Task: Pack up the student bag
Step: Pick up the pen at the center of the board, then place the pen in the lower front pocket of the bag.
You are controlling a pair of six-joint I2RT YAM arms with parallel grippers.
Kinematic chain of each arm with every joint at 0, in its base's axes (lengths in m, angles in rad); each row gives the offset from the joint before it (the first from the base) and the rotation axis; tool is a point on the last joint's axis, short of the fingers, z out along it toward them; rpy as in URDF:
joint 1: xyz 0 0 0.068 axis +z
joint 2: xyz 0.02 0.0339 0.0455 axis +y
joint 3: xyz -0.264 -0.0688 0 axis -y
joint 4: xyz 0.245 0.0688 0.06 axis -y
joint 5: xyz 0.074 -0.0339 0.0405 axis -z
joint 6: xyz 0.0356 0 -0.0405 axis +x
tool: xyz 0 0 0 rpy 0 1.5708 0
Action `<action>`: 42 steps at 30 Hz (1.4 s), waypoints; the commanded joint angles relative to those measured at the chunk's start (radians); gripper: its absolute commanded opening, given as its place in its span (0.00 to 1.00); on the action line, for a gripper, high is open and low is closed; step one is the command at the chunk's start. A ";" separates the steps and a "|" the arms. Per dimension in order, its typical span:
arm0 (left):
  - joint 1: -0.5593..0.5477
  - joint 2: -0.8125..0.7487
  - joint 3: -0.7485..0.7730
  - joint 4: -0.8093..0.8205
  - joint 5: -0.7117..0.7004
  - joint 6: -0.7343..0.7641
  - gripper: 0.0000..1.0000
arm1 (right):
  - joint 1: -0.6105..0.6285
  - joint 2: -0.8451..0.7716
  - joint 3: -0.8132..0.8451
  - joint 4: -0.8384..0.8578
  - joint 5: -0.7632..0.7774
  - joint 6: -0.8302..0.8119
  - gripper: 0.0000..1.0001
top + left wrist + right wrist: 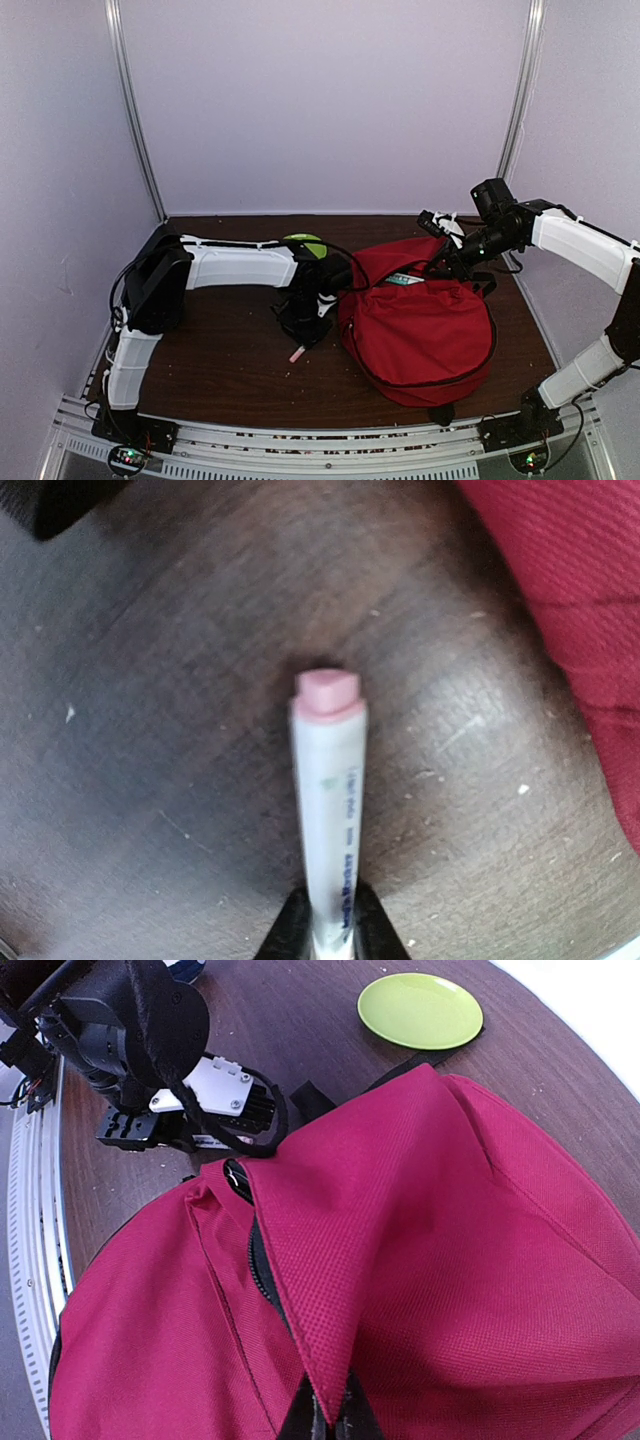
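Left gripper (328, 922): fingers are pressing on both sides of a white marker (328, 810) with a pink cap, pinching its barrel low over the bench (220, 350). Whether the marker is off the surface cannot be told.

Right gripper (325, 1422): fingers are pressed together on a fold of the student bag (420, 320), holding that fold raised so the mouth is gaping toward the left arm.

The student bag is lying on the right half of the bench, and the marker is just beside its left side, near the bench's middle. A green plate (420, 1010) is sitting near the far edge.

Progress, as judged: the bag is open and something pale is showing in its mouth. The marker is outside and not yet packed, and the bag is not yet zipped.
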 commanded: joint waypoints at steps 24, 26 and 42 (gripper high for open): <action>-0.052 -0.343 0.068 0.209 0.050 0.276 0.00 | 0.001 -0.002 0.002 -0.033 -0.069 -0.006 0.00; -0.067 -0.349 0.086 0.325 0.063 0.375 0.00 | 0.001 -0.003 0.004 -0.030 -0.073 0.003 0.00; -0.118 -0.196 0.106 0.952 0.180 0.742 0.00 | 0.001 -0.039 0.018 -0.003 -0.088 0.066 0.00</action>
